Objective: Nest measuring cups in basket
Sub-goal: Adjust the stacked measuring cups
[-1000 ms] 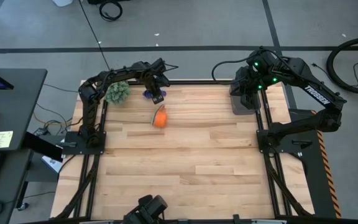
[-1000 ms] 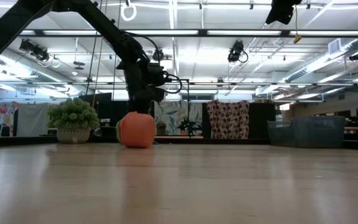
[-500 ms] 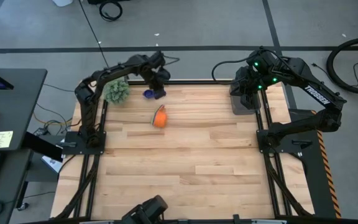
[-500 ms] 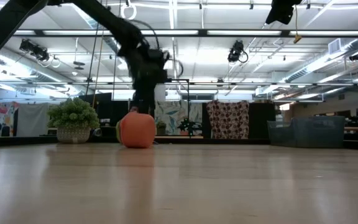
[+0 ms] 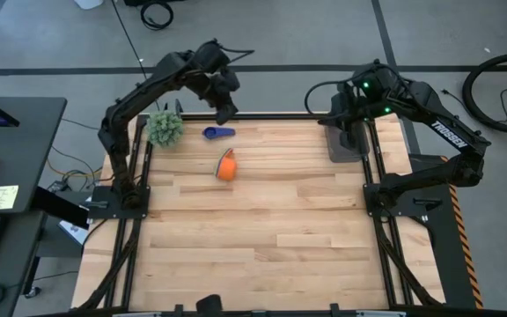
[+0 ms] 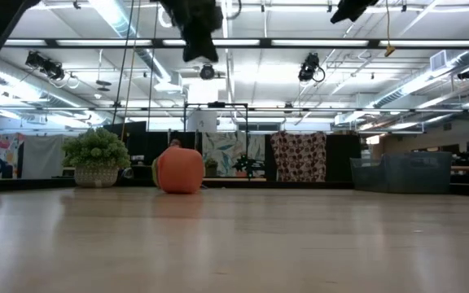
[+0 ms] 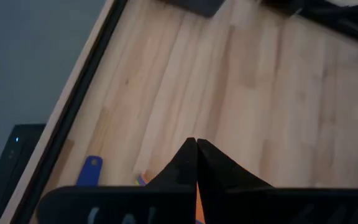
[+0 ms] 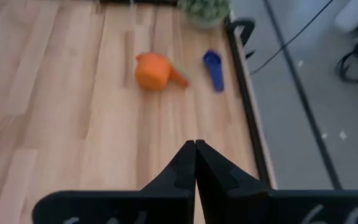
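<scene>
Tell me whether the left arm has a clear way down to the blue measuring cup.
Probably yes: the left gripper, shut and empty, hangs just beyond the blue cup, with only bare table around it.

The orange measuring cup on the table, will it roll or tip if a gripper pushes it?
The orange measuring cup lies on its side, so its round body would probably roll. Its short handle may stop that early. It looks like light, stiff plastic, likely to skid.

We see a light wooden table (image 5: 262, 220) of butcher-block planks. Lying on it toward the far left are an orange measuring cup (image 5: 226, 166) on its side and, just beyond it, a dark blue measuring cup (image 5: 217, 133) near the far edge. A fuzzy green plant ball (image 5: 165, 129) sits at the far left corner. A dark grey basket (image 5: 346, 143) stands at the far right corner, its contents hard to make out.
</scene>
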{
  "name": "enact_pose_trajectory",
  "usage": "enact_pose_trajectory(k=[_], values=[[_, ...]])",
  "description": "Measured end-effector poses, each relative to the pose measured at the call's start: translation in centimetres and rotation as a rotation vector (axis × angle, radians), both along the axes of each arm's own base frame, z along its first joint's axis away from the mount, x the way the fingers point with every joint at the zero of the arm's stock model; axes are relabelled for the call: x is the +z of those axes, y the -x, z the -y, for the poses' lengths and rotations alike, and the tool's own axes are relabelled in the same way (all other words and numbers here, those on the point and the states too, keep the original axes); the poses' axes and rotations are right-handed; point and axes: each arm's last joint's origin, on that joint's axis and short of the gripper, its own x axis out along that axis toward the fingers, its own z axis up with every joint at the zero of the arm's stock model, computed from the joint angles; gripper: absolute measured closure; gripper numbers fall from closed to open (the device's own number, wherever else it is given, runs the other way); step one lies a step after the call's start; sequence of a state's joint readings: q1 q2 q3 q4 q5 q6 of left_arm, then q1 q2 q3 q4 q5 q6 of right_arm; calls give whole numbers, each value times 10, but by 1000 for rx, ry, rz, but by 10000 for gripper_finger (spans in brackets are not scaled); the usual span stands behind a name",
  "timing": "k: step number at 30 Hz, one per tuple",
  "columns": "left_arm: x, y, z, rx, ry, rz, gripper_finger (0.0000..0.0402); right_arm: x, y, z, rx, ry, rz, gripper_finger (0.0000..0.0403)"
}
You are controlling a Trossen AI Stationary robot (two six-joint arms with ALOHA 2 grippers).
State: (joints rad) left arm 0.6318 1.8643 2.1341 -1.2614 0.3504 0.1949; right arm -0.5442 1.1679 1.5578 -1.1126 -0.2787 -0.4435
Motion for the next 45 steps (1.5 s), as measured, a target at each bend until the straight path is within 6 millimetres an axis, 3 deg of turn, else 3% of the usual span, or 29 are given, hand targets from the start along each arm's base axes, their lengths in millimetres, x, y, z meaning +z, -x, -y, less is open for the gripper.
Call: enact_pose_trajectory(k=[11, 17, 21, 27, 36, 45], values=[[44, 51, 35, 97, -15, -13, 399, 19, -11, 7, -47, 52, 221, 388], [48, 80, 52, 124, -16, -39, 398, 6, -22, 13, -115, -84, 190, 388], [35, 98, 59, 174, 8, -35, 397, -14, -35, 19, -116, -126, 118, 387], [-3, 119, 71, 270, 119, -114, 396, -31, -56, 32, -119, -148, 80, 388], [-67, 115, 79, 320, 228, -234, 395, -55, -102, 57, -154, -290, 145, 388], [-77, 108, 78, 305, 188, -202, 395, -91, -139, 78, -243, -435, 135, 388]])
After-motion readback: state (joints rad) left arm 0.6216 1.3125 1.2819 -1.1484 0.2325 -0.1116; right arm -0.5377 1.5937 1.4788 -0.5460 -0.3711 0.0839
